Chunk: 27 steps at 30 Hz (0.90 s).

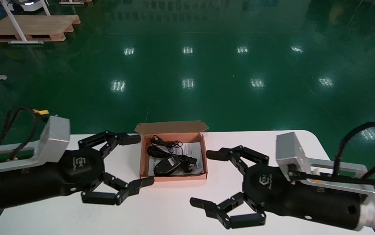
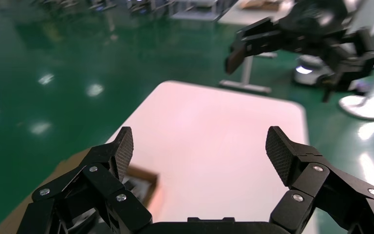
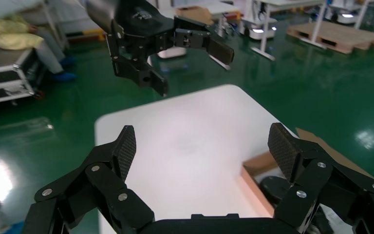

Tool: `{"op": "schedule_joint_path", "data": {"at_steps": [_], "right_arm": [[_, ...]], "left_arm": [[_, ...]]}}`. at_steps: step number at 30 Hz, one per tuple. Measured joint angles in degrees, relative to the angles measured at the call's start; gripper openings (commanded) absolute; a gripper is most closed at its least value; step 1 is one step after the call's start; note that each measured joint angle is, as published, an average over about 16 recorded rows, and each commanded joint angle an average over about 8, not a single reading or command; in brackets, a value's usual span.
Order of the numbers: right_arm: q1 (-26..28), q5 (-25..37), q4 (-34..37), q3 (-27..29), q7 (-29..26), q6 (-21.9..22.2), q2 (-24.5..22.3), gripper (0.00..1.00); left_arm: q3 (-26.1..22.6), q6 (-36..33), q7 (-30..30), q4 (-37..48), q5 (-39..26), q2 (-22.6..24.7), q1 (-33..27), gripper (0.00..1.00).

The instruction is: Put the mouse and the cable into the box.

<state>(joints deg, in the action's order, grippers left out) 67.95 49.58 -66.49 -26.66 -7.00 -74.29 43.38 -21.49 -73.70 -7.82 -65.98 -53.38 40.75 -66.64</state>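
Note:
An open brown cardboard box (image 1: 173, 178) sits mid-table with its lid flap folded back. Inside lie a black mouse (image 1: 165, 165) and its coiled black cable (image 1: 164, 148), on a white leaflet. My left gripper (image 1: 142, 160) hovers open just left of the box, fingers spread wide with nothing between them. On the box's right my right gripper (image 1: 203, 178) is also open and holds nothing. The left wrist view shows a box corner (image 2: 143, 181) beside my left gripper (image 2: 199, 151); the right wrist view shows the box wall (image 3: 255, 187) and mouse (image 3: 275, 189) beside my right gripper (image 3: 202, 148).
The white table (image 1: 161, 209) has rounded corners and ends just behind the box. Beyond it lies green glossy floor. A wooden pallet (image 1: 27, 27) and white table legs stand far off at the back left.

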Motion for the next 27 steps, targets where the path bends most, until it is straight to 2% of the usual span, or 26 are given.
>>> {"op": "schedule_joint_path", "data": {"at_steps": [13,18,27], "right_arm": [[-6.1,-7.4,-6.8,10.2,-3.5,-10.9,-8.0,1.00],[-7.0,-8.5,-7.8,11.7,-4.0,-12.5,-9.2,1.00],[-7.1,-8.6,-7.8,11.7,-4.0,-12.6,-9.2,1.00]], "left_arm": [[5.3,-11.5,-2.7,-7.3,11.1,-5.5,4.9,1.00],[6.0,-13.2,-3.1,-8.4,12.7,-6.3,5.6,1.00],[6.1,-13.2,-3.1,-8.4,12.8,-6.3,5.6,1.00]]}}
